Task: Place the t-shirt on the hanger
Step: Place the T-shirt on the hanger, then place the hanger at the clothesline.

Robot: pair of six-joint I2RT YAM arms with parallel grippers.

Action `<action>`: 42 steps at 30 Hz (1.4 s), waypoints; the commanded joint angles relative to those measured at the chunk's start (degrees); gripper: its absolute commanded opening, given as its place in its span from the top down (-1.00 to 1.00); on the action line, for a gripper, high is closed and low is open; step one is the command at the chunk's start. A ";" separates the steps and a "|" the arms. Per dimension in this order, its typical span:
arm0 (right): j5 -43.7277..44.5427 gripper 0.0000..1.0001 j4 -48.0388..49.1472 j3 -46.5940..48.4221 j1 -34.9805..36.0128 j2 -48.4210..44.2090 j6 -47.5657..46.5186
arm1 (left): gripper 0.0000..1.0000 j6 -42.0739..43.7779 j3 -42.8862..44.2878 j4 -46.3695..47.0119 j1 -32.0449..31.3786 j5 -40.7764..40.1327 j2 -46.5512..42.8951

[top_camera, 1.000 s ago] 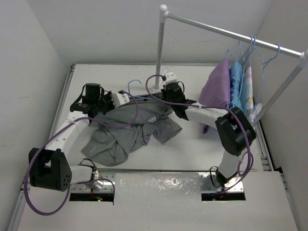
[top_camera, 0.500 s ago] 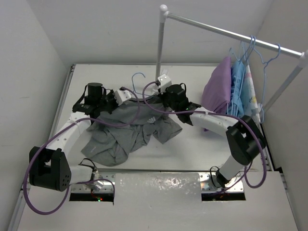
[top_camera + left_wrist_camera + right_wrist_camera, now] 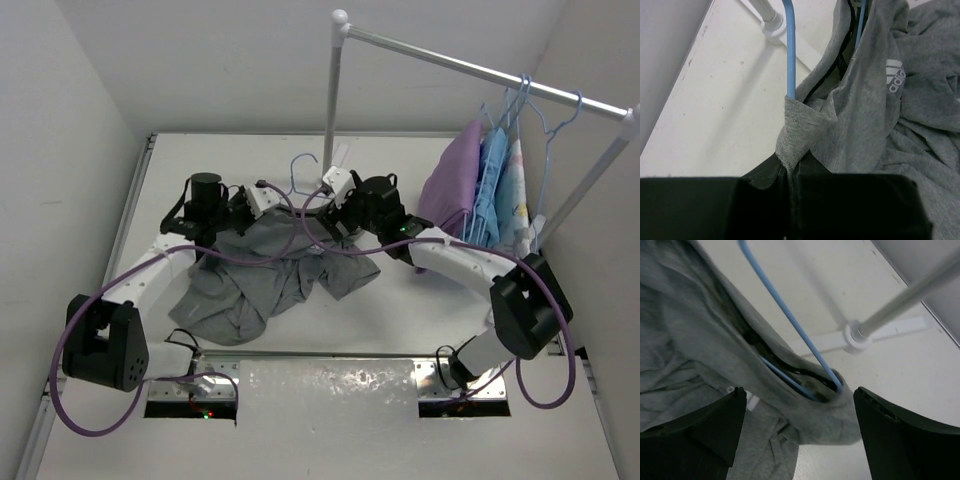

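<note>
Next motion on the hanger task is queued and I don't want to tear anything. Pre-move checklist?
1. Left end effector gripping the t-shirt: ok, fabric is pinched between its fingers.
2. Right end effector gripping: not ok, jaws open, straddling the neck opening.
3. Hanger inside the neck opening: ok, the wire enters it in both wrist views.
4. Hanger shoulders seated in the shirt's shoulders: cannot tell, hidden by fabric.
5. Hook free of fabric: ok, it sticks out beyond the shirt near the rack post.
</note>
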 commanded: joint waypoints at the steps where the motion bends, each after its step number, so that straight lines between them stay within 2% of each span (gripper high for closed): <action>1: -13.99 -0.70 1.84 0.02 -0.72 -2.80 -1.86 | 1.00 -2.24 -0.93 6.31 -0.12 6.22 -1.75; 3: -16.76 -0.63 4.74 -0.34 -1.51 -0.88 0.07 | 1.00 -1.45 -1.72 6.40 -0.12 8.25 -2.28; 8: -16.76 -0.49 14.05 2.47 -1.95 5.72 4.65 | 1.00 0.39 0.29 1.93 -0.21 10.19 -1.84; 11: -18.17 -0.24 19.94 3.70 -1.86 10.11 6.93 | 1.00 1.97 1.08 0.43 -0.12 10.80 -1.84; 12: -19.74 -0.12 20.92 4.05 -1.86 11.08 7.38 | 1.00 2.67 1.43 -1.32 -0.12 11.50 -1.84; 13: -20.10 0.21 22.32 4.23 -1.95 12.48 7.73 | 1.00 4.25 1.87 -2.29 -0.12 12.20 -1.84; 15: -21.50 0.58 25.03 3.62 -2.30 12.67 7.91 | 1.00 5.14 2.23 -3.97 0.05 14.05 -1.66; 16: -21.51 1.00 26.36 1.53 -2.56 11.89 8.60 | 1.00 5.14 2.66 -4.75 0.66 15.36 -1.66; 18: -21.16 1.00 30.65 -2.51 -3.79 10.40 10.36 | 1.00 5.75 3.89 -7.73 1.37 16.77 -0.88; 21: -22.13 1.00 33.75 -7.01 -7.04 7.41 13.36 | 1.00 11.89 9.78 -17.04 2.78 17.13 0.36; 25: -24.83 1.00 36.29 -12.63 -8.72 3.36 7.92 | 0.93 15.33 13.21 -25.65 4.80 16.87 0.53; 28: -26.69 1.00 39.03 -15.98 -8.81 0.73 5.37 | 0.86 21.99 16.37 -34.95 7.08 18.80 0.53; 31: -25.30 1.00 37.10 -17.12 -8.81 -1.73 2.38 | 0.82 24.39 15.68 -35.27 10.15 17.32 -0.60; 35: -23.36 1.00 31.65 -16.69 -8.81 -4.99 -1.58 | 0.41 26.67 15.41 -37.45 14.46 18.45 -1.05; 36: -23.53 1.00 30.69 -16.16 -8.72 -5.77 -2.11 | 0.03 28.24 15.67 -38.50 14.82 19.15 -1.05; 37: -23.97 1.00 29.72 -15.46 -8.46 -6.04 -2.29 | -0.13 28.17 15.76 -38.60 15.00 20.37 -1.57; 38: -24.15 1.00 27.54 -14.06 -7.67 -6.31 -2.55 | -0.42 27.82 15.85 -38.25 14.91 21.60 -2.01; 41: -23.97 1.00 25.07 -12.30 -5.91 -7.01 -4.47 | -0.52 25.46 19.69 -39.21 14.91 31.17 -2.11; 42: -23.01 1.00 23.84 -11.77 -5.38 -7.45 -5.44 | -0.52 24.57 21.02 -39.82 14.65 37.20 -1.84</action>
